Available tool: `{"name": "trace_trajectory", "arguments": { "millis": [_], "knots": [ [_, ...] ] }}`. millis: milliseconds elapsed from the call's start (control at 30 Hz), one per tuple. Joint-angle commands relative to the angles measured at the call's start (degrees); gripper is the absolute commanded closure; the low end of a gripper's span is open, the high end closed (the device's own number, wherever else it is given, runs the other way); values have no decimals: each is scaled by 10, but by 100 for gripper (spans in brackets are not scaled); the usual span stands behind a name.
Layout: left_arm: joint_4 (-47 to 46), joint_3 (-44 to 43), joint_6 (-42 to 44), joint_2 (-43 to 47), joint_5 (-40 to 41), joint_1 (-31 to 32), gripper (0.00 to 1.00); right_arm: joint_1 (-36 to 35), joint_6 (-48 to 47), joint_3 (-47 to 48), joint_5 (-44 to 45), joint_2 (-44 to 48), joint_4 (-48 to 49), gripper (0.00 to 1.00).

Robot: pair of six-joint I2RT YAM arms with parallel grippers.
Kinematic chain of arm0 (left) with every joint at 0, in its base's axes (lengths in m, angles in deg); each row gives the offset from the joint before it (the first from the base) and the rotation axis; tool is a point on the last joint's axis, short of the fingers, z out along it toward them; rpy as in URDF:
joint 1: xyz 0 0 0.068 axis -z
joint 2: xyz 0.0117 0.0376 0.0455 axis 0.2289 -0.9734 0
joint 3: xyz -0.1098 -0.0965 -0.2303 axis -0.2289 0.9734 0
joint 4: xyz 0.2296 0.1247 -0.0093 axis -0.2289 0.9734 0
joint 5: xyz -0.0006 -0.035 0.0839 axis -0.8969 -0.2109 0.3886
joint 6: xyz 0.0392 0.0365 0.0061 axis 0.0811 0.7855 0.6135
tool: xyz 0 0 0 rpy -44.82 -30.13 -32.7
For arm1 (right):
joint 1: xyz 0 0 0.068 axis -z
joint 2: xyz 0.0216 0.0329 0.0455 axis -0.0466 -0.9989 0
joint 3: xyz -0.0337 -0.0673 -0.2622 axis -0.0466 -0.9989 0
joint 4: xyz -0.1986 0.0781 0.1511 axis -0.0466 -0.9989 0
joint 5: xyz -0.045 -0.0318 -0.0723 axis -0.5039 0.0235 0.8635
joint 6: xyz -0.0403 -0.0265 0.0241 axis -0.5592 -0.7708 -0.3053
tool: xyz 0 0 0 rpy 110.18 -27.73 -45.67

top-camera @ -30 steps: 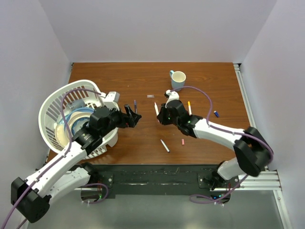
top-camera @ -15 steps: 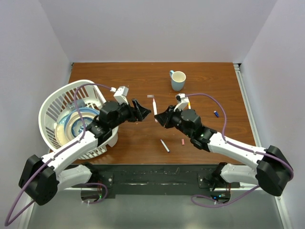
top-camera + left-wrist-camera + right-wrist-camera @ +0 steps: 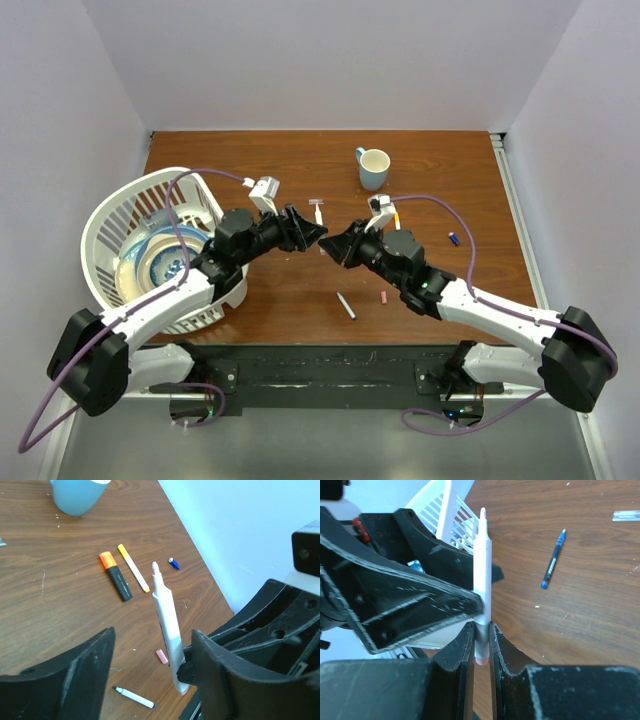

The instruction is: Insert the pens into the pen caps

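Observation:
My right gripper (image 3: 481, 640) is shut on the lower end of a white pen (image 3: 482, 575) with a pinkish butt and holds it above the table with its tip free. In the left wrist view the same pen (image 3: 166, 625) stands between my left gripper's (image 3: 150, 672) open jaws, close to the right finger (image 3: 220, 680). In the top view the two grippers, left (image 3: 311, 232) and right (image 3: 336, 244), meet at mid-table. A pink cap (image 3: 162, 656) and a blue cap (image 3: 174, 563) lie on the table.
A black highlighter with an orange end (image 3: 116, 575), a yellow-tipped pen (image 3: 133, 567) and a small white pen (image 3: 134, 697) lie on the table. A blue pen (image 3: 553, 560) lies beyond. There is a blue mug (image 3: 373, 166) at the back and a white basket (image 3: 110, 215) of dishes on the left.
My left gripper has moved right to the pen held by the right gripper, and its open jaws now flank it. The right gripper has moved slightly toward it.

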Motion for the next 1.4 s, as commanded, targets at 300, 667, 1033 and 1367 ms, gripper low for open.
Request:
{"name": "trace_trajectory", "arguments": {
  "millis": [300,667,1033,1367],
  "knots": [
    [-105,-6,-42,-29,-53,7,71,-17,2,5,5,21,61,93],
    [26,-55,47,22,-30,8,100,-17,-12,24,18,78,-177,57],
    [277,-90,254,121,-14,7,100,1,85,67,256,63,-564,65],
    [274,-46,283,146,-212,7,100,2,-75,114,-7,120,-290,49]
  ]
}}
